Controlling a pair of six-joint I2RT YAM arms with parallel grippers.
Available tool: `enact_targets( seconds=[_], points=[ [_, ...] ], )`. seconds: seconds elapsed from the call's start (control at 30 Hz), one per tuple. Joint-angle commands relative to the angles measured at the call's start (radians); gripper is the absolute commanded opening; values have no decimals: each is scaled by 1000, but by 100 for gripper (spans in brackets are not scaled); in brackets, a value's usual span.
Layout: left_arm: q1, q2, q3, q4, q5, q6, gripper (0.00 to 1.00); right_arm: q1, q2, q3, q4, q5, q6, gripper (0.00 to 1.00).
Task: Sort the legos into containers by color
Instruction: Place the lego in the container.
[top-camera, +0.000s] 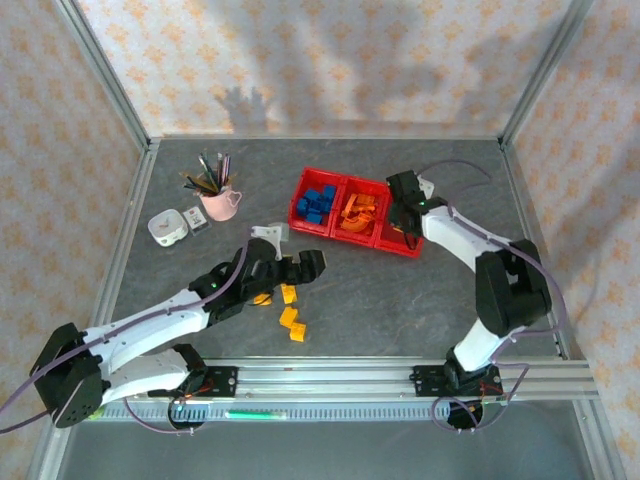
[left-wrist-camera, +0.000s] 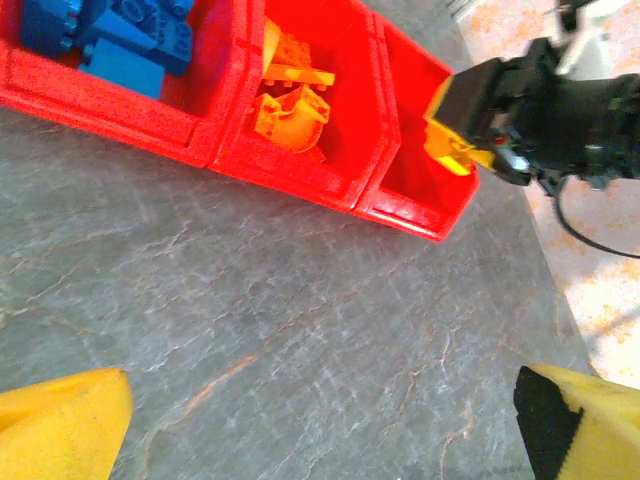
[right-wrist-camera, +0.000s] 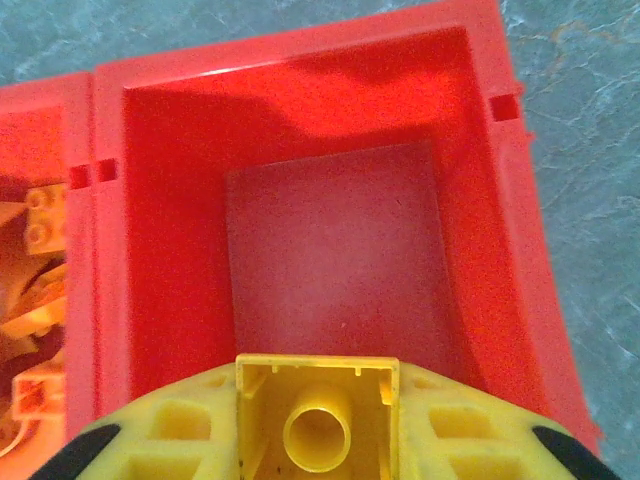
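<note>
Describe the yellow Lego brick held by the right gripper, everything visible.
The small yellow plastic Lego brick looks square, its hollow underside facing the wrist camera with one round tube inside. The right gripper is shut on it, yellow fingers pressing its two sides. It hangs above the empty rightmost red plastic bin, touching nothing else.

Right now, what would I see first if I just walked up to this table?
The bright red bins at the table's far middle, blue bricks in the left one, orange bricks in the middle. The right fingers hold a yellow brick over the empty right bin. More yellow bricks lie near the left arm.
</note>
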Motion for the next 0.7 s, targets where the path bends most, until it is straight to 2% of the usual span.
enact_targets(
  seconds=[0.0,0.17,0.4,0.67],
  points=[
    [-7,18,42,57,4,25,99,-5,41,56,29,4,-46,34],
    [-7,20,41,57,-7,30,99,-6,34,73,24,7,-52,45],
    [-6,-5,43,32,-32,37,99,5,-69,58,-5,-16,-60,50],
    [-5,-123,6,-70,-112,12,99,194,-149,25,-70,-18,-54,57]
  ],
)
